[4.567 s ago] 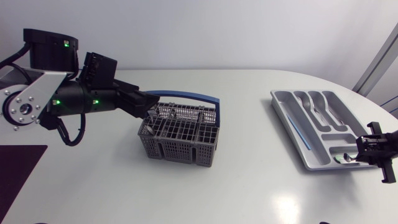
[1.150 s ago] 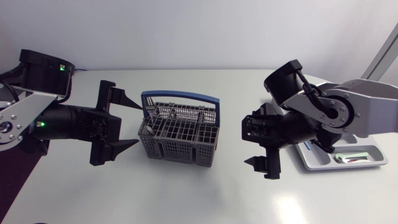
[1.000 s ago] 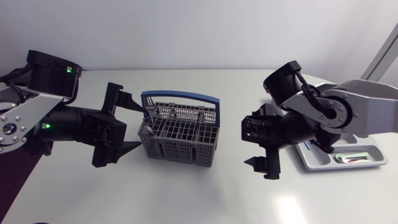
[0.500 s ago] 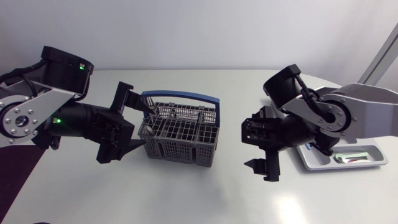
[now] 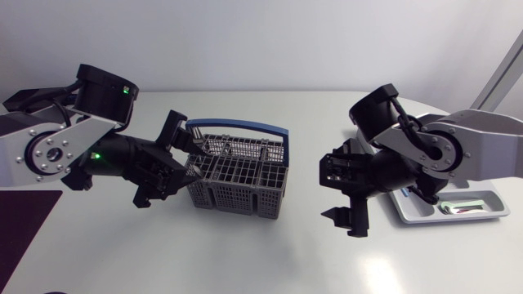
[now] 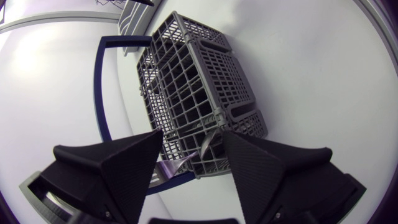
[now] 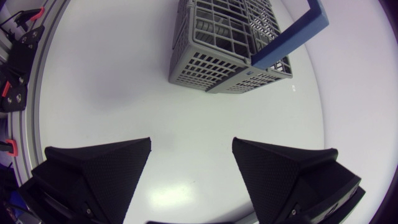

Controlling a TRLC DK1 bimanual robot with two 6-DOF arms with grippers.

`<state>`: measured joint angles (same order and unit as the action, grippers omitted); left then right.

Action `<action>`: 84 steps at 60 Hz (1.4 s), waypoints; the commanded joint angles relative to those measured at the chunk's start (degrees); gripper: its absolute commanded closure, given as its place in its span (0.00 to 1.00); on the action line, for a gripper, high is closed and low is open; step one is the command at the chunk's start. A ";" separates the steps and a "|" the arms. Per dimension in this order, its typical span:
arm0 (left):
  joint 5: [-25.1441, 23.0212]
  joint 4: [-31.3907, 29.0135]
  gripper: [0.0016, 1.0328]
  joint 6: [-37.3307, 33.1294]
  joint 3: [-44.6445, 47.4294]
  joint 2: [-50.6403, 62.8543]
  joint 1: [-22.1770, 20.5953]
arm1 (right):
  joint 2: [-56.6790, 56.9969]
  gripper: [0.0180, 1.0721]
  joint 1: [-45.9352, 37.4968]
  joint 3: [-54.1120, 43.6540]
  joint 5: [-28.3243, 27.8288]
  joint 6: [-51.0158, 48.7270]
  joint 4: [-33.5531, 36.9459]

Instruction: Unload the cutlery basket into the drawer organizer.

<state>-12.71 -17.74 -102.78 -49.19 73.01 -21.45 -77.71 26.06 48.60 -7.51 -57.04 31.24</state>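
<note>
The left arm (image 5: 73,151) is coming in from the left side of the white table (image 5: 245,253) in the head view. The left gripper (image 5: 190,160) is sitting right at the left end of the grey cutlery basket (image 5: 237,175), and its two wedge fingers are standing wide apart, one toward the far side of that end and one toward the near side. In the left wrist view, the same gripper (image 6: 193,135) is straddling the nearest end of the basket (image 6: 199,74). A silver cutlery piece (image 6: 207,146) is poking up out of the basket between the spread fingers (image 6: 118,165). Whether either finger is touching the basket cannot be told. The basket's blue handle (image 5: 245,127) is arching along its far side.

The basket is standing near the middle of the table, between the two grippers.

Right of the basket, the right gripper (image 5: 331,188) is hanging over bare table, well apart from the basket, with its jaws parted and holding nothing. In the right wrist view, this gripper (image 7: 193,143) is pointing down at the table, and the basket (image 7: 224,37) with its handle (image 7: 292,31) is lying ahead of it.

At the far right, the grey drawer organizer (image 5: 486,200) is lying partly hidden behind the right arm (image 5: 441,151), with a spoon (image 5: 453,208) resting in its near compartment.
</note>
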 commanded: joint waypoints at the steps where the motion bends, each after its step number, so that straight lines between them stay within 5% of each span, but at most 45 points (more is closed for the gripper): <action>1: 0.49 1.39 0.59 -3.48 -1.35 1.69 -0.34 | -0.95 0.10 -0.58 -2.02 -0.49 -0.71 -0.39; 13: 1.55 5.26 0.76 -6.29 -0.12 2.92 0.45 | -0.86 0.10 -1.37 -2.28 -0.75 -1.41 -0.39; 84: 3.57 -5.11 0.97 -4.80 -3.37 2.31 -0.52 | 0.46 0.10 -2.60 -4.83 -1.46 -2.11 -1.80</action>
<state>-9.54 -21.19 -107.61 -51.03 75.00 -21.56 -77.69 23.88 45.30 -8.75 -58.33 29.76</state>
